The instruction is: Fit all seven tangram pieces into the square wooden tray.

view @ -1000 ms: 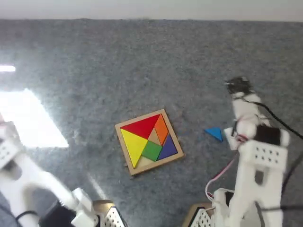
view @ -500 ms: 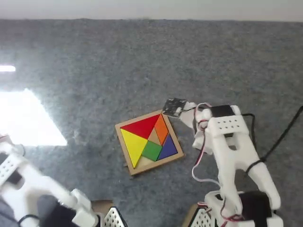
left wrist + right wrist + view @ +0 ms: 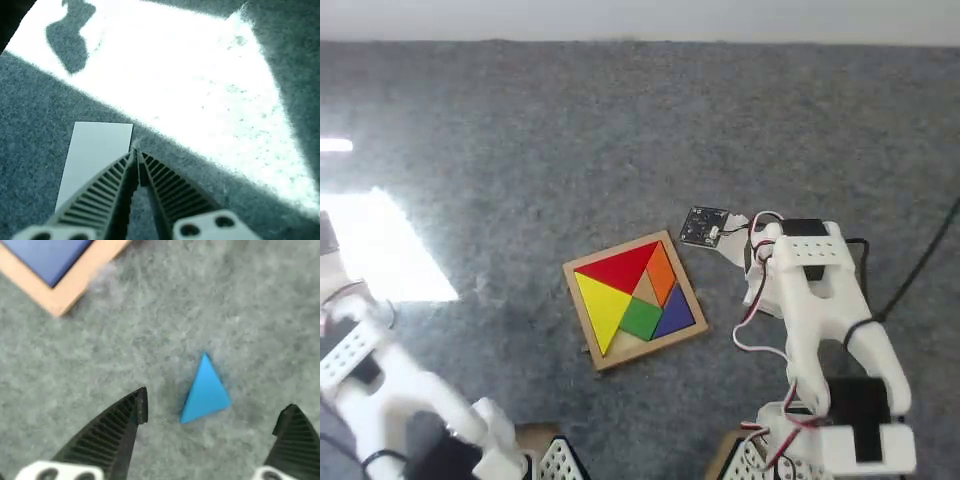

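— Five coloured pieces sat in the square wooden tray: a red triangle at 12 o'clock, an orange parallelogram at 2, an indigo triangle at 4, a green square near 6 and a yellow triangle at 9.

— What was left?

— Two wood-coloured patches, one at the tray's centre and one along its 6 o'clock edge. I could not tell whether they were bare slots or plain pieces. I judged the job well past halfway.

— And the loose piece?

— A light blue triangle lay flat on the grey carpet, apart from the tray's corner. The right gripper hung over it with its jaws spread wide, one on each side, touching nothing. From above, the right arm stood at the tray's 3 o'clock.

— The other arm?

— The left arm stood out toward the tray's 8 o'clock. The left gripper had its jaws pressed together on nothing, over the carpet beside a white card.

— So what remained?

— I judged that the blue triangle needed grasping and seating in one patch. Whether the other patch needed a piece, I could not say.
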`<state>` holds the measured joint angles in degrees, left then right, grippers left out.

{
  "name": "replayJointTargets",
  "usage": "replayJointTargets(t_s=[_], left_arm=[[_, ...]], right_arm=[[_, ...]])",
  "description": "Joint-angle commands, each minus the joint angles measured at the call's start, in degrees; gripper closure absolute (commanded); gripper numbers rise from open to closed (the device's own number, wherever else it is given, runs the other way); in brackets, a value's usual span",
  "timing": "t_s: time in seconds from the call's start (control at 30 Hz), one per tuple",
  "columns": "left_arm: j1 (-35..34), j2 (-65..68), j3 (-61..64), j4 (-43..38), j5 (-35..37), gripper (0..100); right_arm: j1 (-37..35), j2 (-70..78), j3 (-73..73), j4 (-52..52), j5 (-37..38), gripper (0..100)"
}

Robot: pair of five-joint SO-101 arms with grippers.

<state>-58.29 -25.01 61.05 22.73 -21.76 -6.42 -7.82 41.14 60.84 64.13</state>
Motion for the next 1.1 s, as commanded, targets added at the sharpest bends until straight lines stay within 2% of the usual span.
replayJointTargets(t_s=[0.0,0.17,0.33,0.57,1.07], left_arm=[[0.0,-2.3,-0.7,-1.3,-0.6,98],[0.0,-2.3,-0.4,-1.4,-0.7,98],[0.0,-2.3,-0.3,-1.4,-0.7,98],[0.0,-2.3,-0.3,-1.4,-0.7,98],[-0.1,-2.3,-0.2,-1.4,-0.7,98]], right_arm=[[3.1,3.5,-1.7,-5.1,-1.8,60.4],[5.9,7.4,-1.7,-9.1,-1.9,60.6],[5.8,7.8,-1.7,-9.1,-2.0,68.8],[5.5,7.8,-1.7,-9.1,-2.0,71.9],[5.5,7.8,-1.8,-9.4,-1.9,98.7]])
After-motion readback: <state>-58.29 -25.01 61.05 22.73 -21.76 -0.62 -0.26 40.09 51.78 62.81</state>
